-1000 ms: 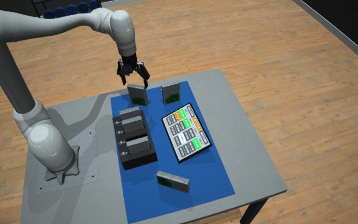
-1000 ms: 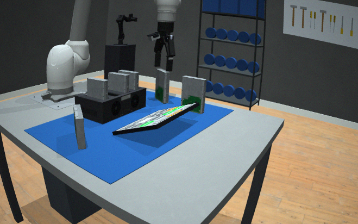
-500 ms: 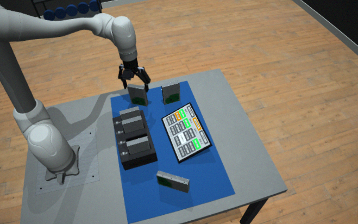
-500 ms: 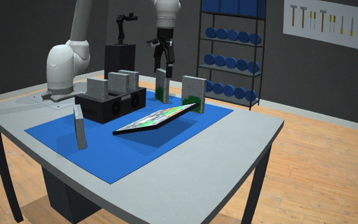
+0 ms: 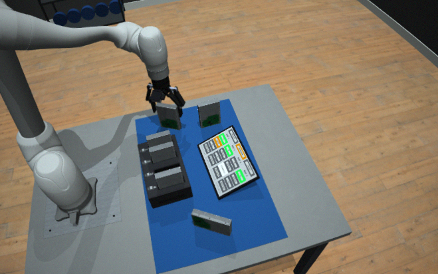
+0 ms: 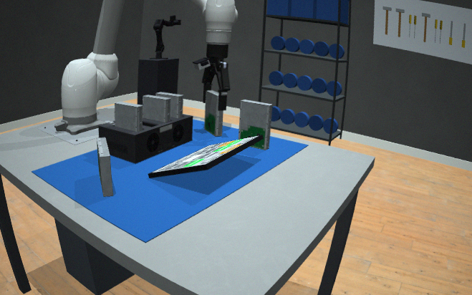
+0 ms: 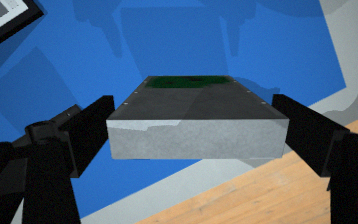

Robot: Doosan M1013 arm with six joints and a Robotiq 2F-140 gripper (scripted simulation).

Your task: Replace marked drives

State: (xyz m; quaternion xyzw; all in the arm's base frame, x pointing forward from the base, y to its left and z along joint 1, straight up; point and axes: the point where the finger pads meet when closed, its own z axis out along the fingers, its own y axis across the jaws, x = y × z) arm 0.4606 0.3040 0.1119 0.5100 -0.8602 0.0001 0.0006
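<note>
Between tool fingers, upright grey drive [image 5: 169, 116] [image 6: 212, 112] [image 7: 197, 139].

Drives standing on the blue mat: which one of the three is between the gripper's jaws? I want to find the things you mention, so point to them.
The drive [image 5: 168, 114] [image 6: 212, 109] [image 7: 197, 140] just beyond the dock's [image 5: 169, 198] [image 6: 119, 144] far end; the other two stand away from the jaws.

Smooth, rounded pale-grey casings [image 5: 56, 183] [image 6: 79, 91] with thin seam lines; black, many-linked pincer [image 5: 165, 110] [image 6: 215, 100] [image 7: 192, 110] with blocky, flat-faced fingertips [image 6: 222, 100].

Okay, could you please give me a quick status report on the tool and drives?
Tool open, astride upright drive. Three drives docked. Nothing visible between fingers and drive.
</note>
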